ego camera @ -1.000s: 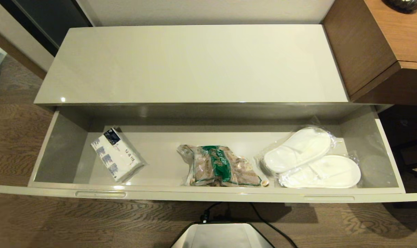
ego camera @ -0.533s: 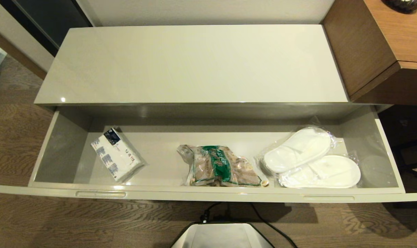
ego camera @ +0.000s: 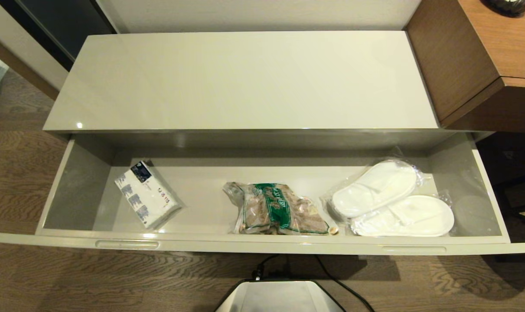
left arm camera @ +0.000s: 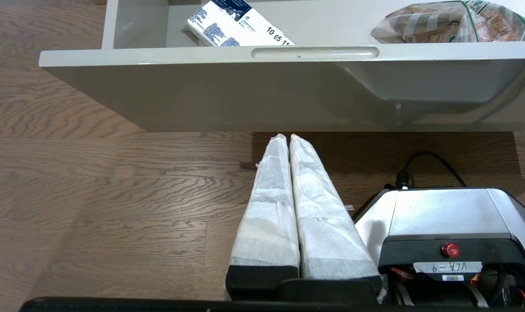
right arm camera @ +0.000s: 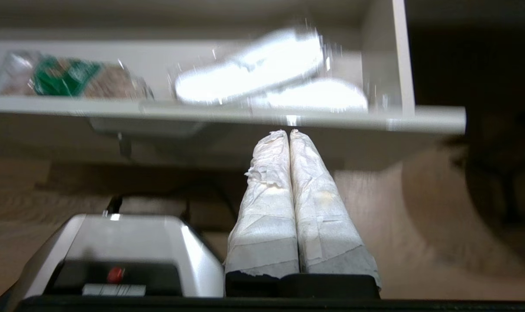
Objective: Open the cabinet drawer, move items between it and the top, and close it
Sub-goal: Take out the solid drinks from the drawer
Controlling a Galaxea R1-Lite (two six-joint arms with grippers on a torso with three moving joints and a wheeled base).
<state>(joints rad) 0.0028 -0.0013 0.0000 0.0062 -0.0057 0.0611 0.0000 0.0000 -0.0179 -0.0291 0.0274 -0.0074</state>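
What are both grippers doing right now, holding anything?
Left gripper: shut, empty, low in front of the drawer.
Right gripper: shut, empty, below the drawer's front.

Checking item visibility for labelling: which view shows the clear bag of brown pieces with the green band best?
The head view: the clear bag of brown pieces with the green band lies whole in the open drawer. Left wrist shows one end; right wrist shows it blurred.

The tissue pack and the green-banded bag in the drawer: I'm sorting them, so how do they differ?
The tissue pack is a white block with dark blue print; the green-banded bag is clear, lumpy and brown inside. The pack lies towards the drawer's left end, turned diagonally; the bag lies mid-drawer near the front wall. Both rest on the drawer floor, untouched.
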